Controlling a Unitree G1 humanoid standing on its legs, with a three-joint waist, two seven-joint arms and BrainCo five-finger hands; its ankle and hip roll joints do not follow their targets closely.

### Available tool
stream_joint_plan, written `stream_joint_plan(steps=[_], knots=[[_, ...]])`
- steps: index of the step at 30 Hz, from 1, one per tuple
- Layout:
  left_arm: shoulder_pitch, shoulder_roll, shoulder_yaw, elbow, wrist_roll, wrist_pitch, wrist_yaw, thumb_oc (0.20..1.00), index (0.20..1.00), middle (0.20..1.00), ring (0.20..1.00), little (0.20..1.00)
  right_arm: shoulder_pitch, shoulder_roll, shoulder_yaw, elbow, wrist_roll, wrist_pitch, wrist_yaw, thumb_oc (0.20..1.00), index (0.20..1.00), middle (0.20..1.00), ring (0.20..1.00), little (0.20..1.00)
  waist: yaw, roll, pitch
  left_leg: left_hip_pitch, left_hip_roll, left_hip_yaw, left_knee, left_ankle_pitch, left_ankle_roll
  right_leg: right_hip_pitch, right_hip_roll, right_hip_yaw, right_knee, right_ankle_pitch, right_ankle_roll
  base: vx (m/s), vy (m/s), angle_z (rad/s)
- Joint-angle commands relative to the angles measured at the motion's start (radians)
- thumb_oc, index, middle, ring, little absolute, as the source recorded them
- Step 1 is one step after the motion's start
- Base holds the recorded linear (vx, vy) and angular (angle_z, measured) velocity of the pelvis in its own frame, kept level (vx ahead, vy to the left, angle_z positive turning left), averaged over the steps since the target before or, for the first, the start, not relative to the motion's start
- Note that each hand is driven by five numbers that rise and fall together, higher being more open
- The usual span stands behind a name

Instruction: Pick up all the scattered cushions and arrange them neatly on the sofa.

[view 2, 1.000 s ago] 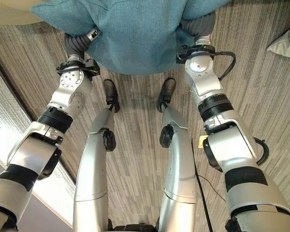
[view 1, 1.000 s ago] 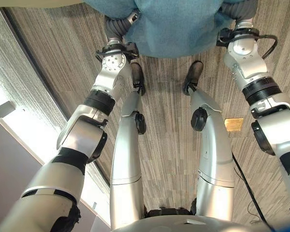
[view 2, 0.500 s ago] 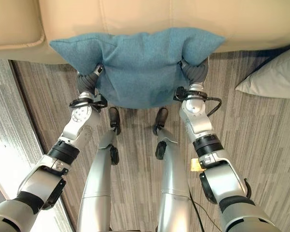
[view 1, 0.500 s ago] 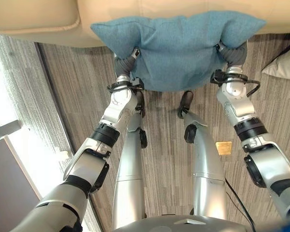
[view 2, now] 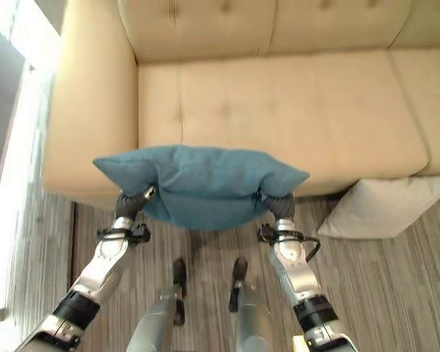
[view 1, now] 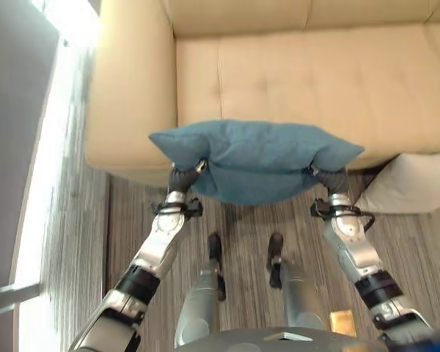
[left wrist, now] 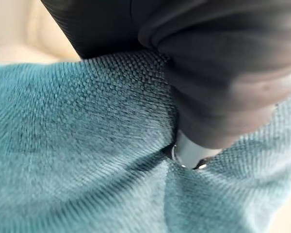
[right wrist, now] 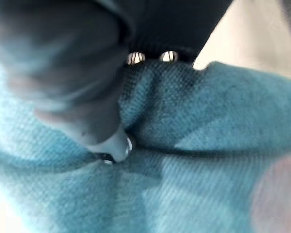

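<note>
Nearest, over the striped grey carpet floor point(view 2: 396, 279), the left hand point(view 1: 182, 176) and the right hand point(view 1: 331, 178) each pinch a side of the teal woven fabric cushion point(view 1: 257, 161), thumbs dug into the cloth. The cushion hangs between them at the front edge of the beige tufted leather sofa point(view 2: 293, 103). A pale grey cushion point(view 2: 385, 207) lies on the floor against the sofa's base, to the right.

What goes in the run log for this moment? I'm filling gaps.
phase: carry | held: teal cushion | left hand, right hand: pinching it | sofa ahead | grey cushion on floor
</note>
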Motion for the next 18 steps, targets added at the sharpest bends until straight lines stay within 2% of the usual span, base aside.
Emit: stream_joint_plan(steps=[1, 7, 10, 11, 12, 13, 14, 15, 17, 18], knots=[[-0.088, -0.038, -0.006, -0.076, 0.062, -0.07, -0.052, 0.2, 0.2, 0.2, 0.2, 0.2, -0.081, 0.022, -0.029, -0.083, -0.047, -0.039, 0.061, 0.2, 0.2, 0.2, 0.2, 0.2, 0.0, -0.002, -0.026, 0.056, -0.019, -0.015, 0.011, -0.065, -0.036, 0.069, 0.021, 0.038, -0.067, 0.006, 0.039, 0.12, -0.044, 0.0], [0.026, -0.05, 0.016, -0.094, 0.077, -0.053, -0.067, 0.2, 0.2, 0.2, 0.2, 0.2, 0.05, 0.009, -0.093, -0.169, -0.104, -0.032, 0.056, 0.2, 0.2, 0.2, 0.2, 0.2, -0.01, -0.015, -0.077, 0.197, 0.01, 0.018, 0.022, -0.09, -0.06, 0.249, 0.07, 0.034, -0.126, -0.031, 0.021, 0.1, -0.094, 0.08], [0.051, -0.06, 0.009, -0.096, 0.074, -0.044, -0.075, 0.2, 0.2, 0.2, 0.2, 0.2, 0.079, 0.001, -0.098, -0.171, -0.113, -0.023, 0.059, 0.2, 0.2, 0.2, 0.2, 0.2, -0.005, -0.029, -0.075, 0.193, 0.018, 0.016, 0.127, -0.1, -0.072, 0.307, 0.082, 0.039, -0.137, -0.045, 0.001, 0.01, -0.096, 0.06], [0.044, -0.062, 0.001, -0.096, 0.076, -0.04, -0.073, 0.2, 0.2, 0.2, 0.2, 0.2, 0.083, 0.002, -0.102, -0.162, -0.085, -0.023, 0.066, 0.2, 0.2, 0.2, 0.2, 0.2, 0.0, -0.038, -0.065, 0.15, 0.019, 0.009, 0.244, -0.066, -0.085, 0.325, 0.082, 0.037, -0.139, -0.044, -0.008, -0.05, -0.079, -0.01], [0.043, -0.064, 0.003, -0.096, 0.073, -0.039, -0.073, 0.2, 0.2, 0.2, 0.2, 0.2, 0.085, 0.0, -0.105, -0.16, -0.081, -0.019, 0.064, 0.2, 0.2, 0.2, 0.2, 0.2, 0.002, -0.041, -0.06, 0.128, 0.021, 0.008, 0.288, -0.052, -0.088, 0.33, 0.08, 0.033, -0.141, -0.044, -0.012, -0.07, -0.068, 0.06], [0.048, -0.069, 0.005, -0.1, 0.07, -0.036, -0.073, 0.2, 0.2, 0.2, 0.2, 0.2, 0.09, -0.001, -0.113, -0.159, -0.08, -0.014, 0.063, 0.2, 0.2, 0.2, 0.2, 0.2, 0.004, -0.048, -0.054, 0.089, 0.029, 0.018, 0.316, -0.055, -0.076, 0.331, 0.076, 0.032, -0.144, -0.045, -0.015, 0.0, -0.018, 0.23], [0.058, -0.073, 0.007, -0.102, 0.071, -0.033, -0.074, 0.2, 0.2, 0.2, 0.2, 0.2, 0.086, -0.003, -0.12, -0.158, -0.087, -0.012, 0.055, 0.2, 0.2, 0.2, 0.2, 0.2, 0.013, -0.053, -0.063, 0.068, 0.011, 0.011, 0.28, -0.1, -0.051, 0.327, 0.071, 0.04, -0.144, -0.047, -0.009, 0.07, -0.003, 0.11], [0.062, -0.074, 0.007, -0.1, 0.073, -0.029, -0.074, 0.2, 0.2, 0.2, 0.2, 0.2, 0.085, -0.004, -0.124, -0.159, -0.087, -0.011, 0.055, 0.2, 0.2, 0.2, 0.2, 0.2, 0.015, -0.054, -0.068, 0.064, 0.002, 0.006, 0.252, -0.103, -0.046, 0.327, 0.072, 0.043, -0.144, -0.049, -0.005, 0.15, 0.023, -0.05], [0.062, -0.074, 0.006, -0.097, 0.076, -0.022, -0.072, 0.2, 0.2, 0.2, 0.2, 0.2, 0.078, -0.008, -0.129, -0.159, -0.091, -0.008, 0.047, 0.2, 0.2, 0.2, 0.2, 0.2, 0.024, -0.049, -0.073, 0.049, -0.009, 0.002, 0.153, -0.068, -0.043, 0.339, 0.081, 0.055, -0.149, -0.057, 0.0, 0.21, 0.063, -0.13], [0.064, -0.07, 0.007, -0.096, 0.082, -0.017, -0.073, 0.2, 0.2, 0.2, 0.2, 0.2, 0.071, -0.01, -0.131, -0.155, -0.09, -0.005, 0.042, 0.2, 0.2, 0.2, 0.2, 0.2, 0.036, -0.04, -0.078, 0.038, -0.015, 0.006, 0.08, -0.022, -0.044, 0.358, 0.097, 0.071, -0.152, -0.07, 0.004, 0.26, 0.098, 0.09]])
